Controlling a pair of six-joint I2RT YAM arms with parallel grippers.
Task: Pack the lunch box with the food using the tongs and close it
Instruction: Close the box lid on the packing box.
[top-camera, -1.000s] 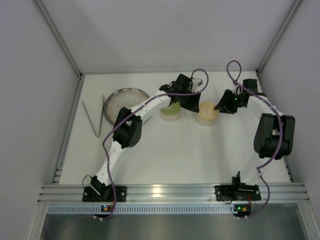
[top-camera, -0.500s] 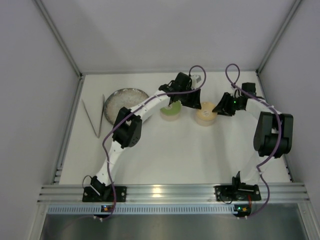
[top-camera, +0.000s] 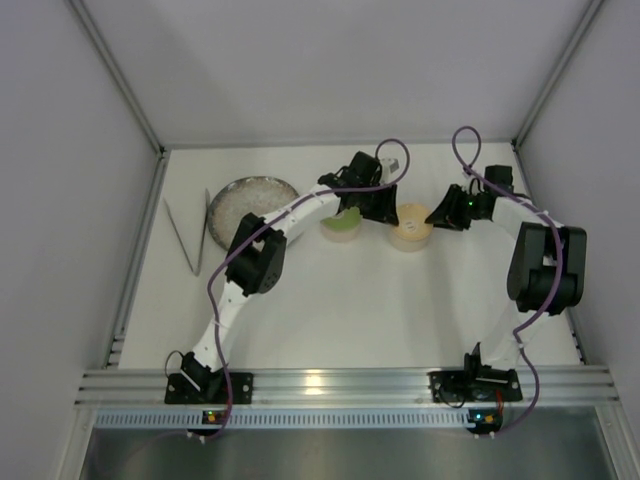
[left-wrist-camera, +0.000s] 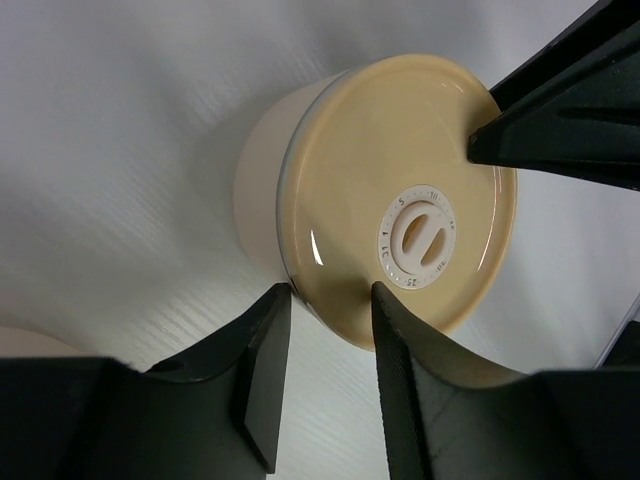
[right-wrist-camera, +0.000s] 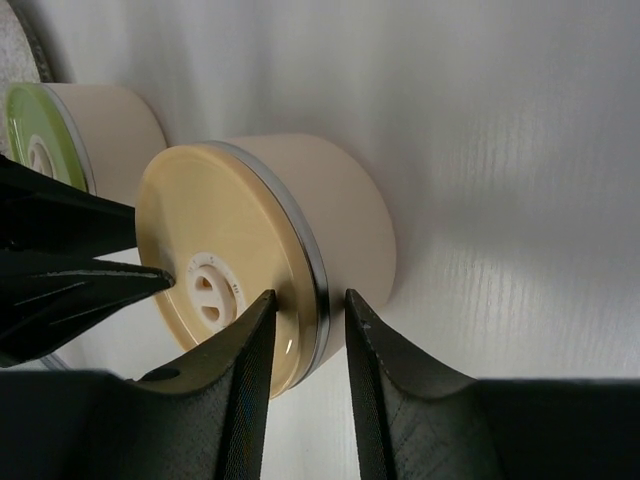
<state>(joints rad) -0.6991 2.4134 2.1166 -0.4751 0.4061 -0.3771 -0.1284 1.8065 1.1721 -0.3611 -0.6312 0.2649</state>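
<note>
1. The white table (top-camera: 330, 310) carries both arm bases at its near edge.
2. Mid-table stands the tan-lidded tin (top-camera: 412, 232), upright with its lid on.
3. The left gripper (left-wrist-camera: 325, 290) meets it from the left. Its jaws are slightly apart astride the lid's rim, and it cannot be told whether they pinch it.
4. The right gripper (right-wrist-camera: 310, 295) straddles the opposite rim the same way, and its grip cannot be told either.
5. The green-lidded tin (top-camera: 340, 226) sits beside it, lidded, partly under the left arm.
6. The tongs (top-camera: 196, 262) lie far left.
7. The speckled plate (top-camera: 250, 200) sits just beside the tongs, farther back.
</note>
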